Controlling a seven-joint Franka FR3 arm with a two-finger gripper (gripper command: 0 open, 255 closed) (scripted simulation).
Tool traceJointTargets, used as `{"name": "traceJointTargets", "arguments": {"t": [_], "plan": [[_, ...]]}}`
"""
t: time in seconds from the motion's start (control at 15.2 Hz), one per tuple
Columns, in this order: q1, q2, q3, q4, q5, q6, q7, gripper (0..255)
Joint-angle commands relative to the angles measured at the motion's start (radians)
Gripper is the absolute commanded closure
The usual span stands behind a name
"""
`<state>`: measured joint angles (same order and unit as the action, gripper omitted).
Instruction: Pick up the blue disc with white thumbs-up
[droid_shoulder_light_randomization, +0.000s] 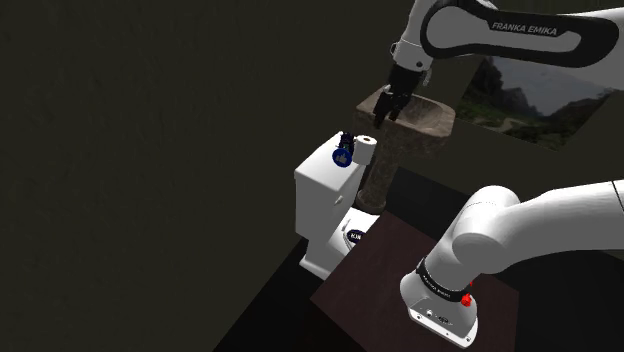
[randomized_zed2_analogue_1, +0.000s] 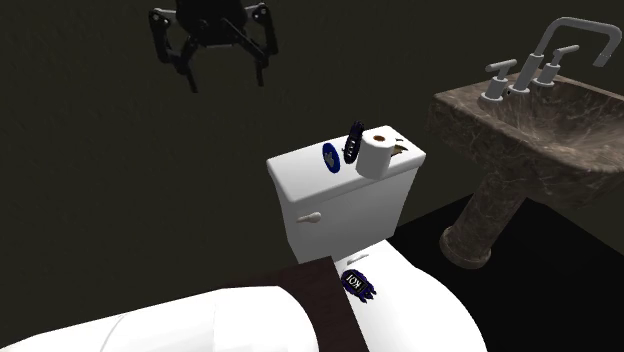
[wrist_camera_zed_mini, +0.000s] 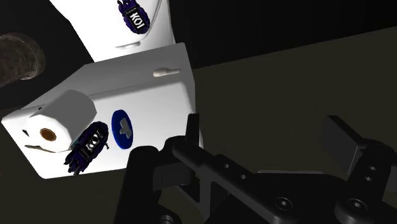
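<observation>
The blue disc with a white thumbs-up (randomized_zed2_analogue_1: 331, 156) stands upright on its edge on the lid of the white toilet tank (randomized_zed2_analogue_1: 300, 180), next to a toilet roll (randomized_zed2_analogue_1: 379, 150) and a dark blue "KOI" item (randomized_zed2_analogue_1: 352, 145). In the wrist view the disc (wrist_camera_zed_mini: 122, 128) is below and off to one side of my gripper (wrist_camera_zed_mini: 266, 132), beside the roll (wrist_camera_zed_mini: 63, 121). My gripper (randomized_zed2_analogue_1: 225, 75) hangs high above the tank, open and empty. From the shoulder camera, the gripper (droid_shoulder_light_randomization: 385, 112) hovers up and to the right of the disc (droid_shoulder_light_randomization: 343, 157).
A brown stone pedestal sink (randomized_zed2_analogue_1: 530, 110) with a grey tap (randomized_zed2_analogue_1: 545, 60) stands at the second exterior view's right. A second "KOI" item (randomized_zed2_analogue_1: 357, 284) lies on the toilet seat lid (randomized_zed2_analogue_1: 420, 310). My dark stand top (droid_shoulder_light_randomization: 380, 270) sits close to the bowl.
</observation>
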<state>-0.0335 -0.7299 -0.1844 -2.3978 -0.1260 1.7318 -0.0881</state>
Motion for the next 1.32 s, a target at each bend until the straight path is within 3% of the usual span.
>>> {"name": "traceJointTargets", "arguments": {"t": [0.0, 0.4, 0.73, 0.99, 1.25], "plan": [[-0.003, 0.041, -0.039, -0.013, -0.016, 0.061, -0.043, 0], [0.0, 0.203, -0.152, -0.018, -0.035, 0.242, -0.167, 0], [0.018, 0.373, -0.246, 0.019, -0.007, 0.383, -0.286, 0], [0.039, 0.53, -0.316, 0.075, 0.06, 0.48, -0.403, 0], [0.048, 0.704, -0.366, 0.155, 0.177, 0.554, -0.544, 0]]}}
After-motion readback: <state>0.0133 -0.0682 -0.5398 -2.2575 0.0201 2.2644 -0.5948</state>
